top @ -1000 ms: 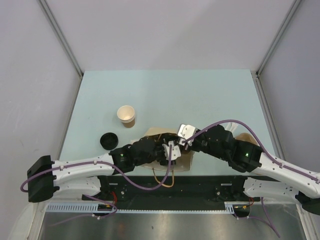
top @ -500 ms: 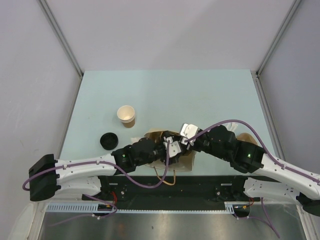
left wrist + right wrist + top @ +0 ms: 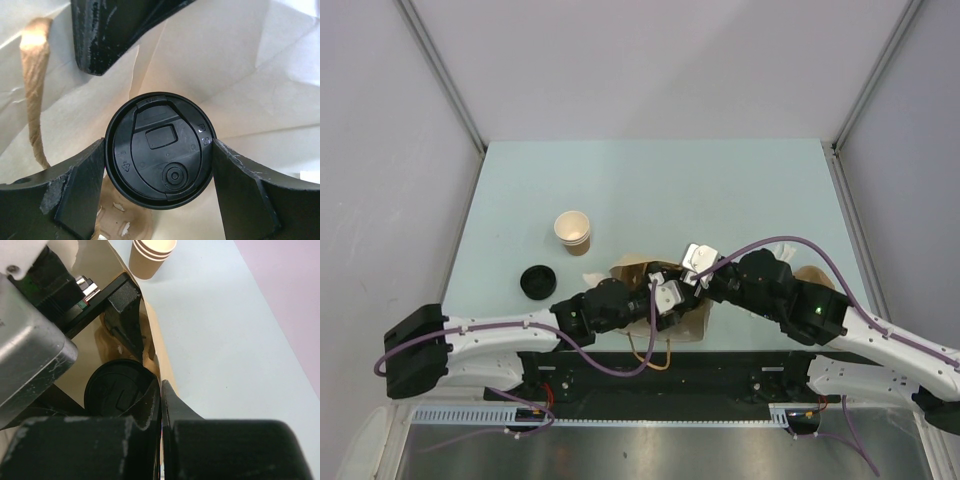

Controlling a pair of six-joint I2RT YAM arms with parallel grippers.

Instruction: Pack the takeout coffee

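Observation:
A coffee cup with a black lid [image 3: 160, 150] sits low inside the tan paper bag [image 3: 628, 268], whose inside is white [image 3: 240, 60]. My left gripper [image 3: 159, 150] reaches into the bag [image 3: 665, 295], its fingers [image 3: 75, 190] touching both sides of the lid. My right gripper [image 3: 161, 390] is shut on the bag's wall [image 3: 159, 342] and holds the mouth open; it also shows in the top view [image 3: 688, 280]. The lid shows in the right wrist view [image 3: 115, 390]. One right finger [image 3: 110, 30] hangs above the cup.
A stack of lidless kraft cups [image 3: 573, 232] stands on the table left of the bag and shows in the right wrist view [image 3: 150, 255]. A loose black lid [image 3: 536, 281] lies near the left front. A tan object [image 3: 810, 275] sits partly hidden behind my right arm.
My left arm has moved slightly to the right, keeping its gripper in the bag. My right gripper has stayed pinched on the bag's edge.

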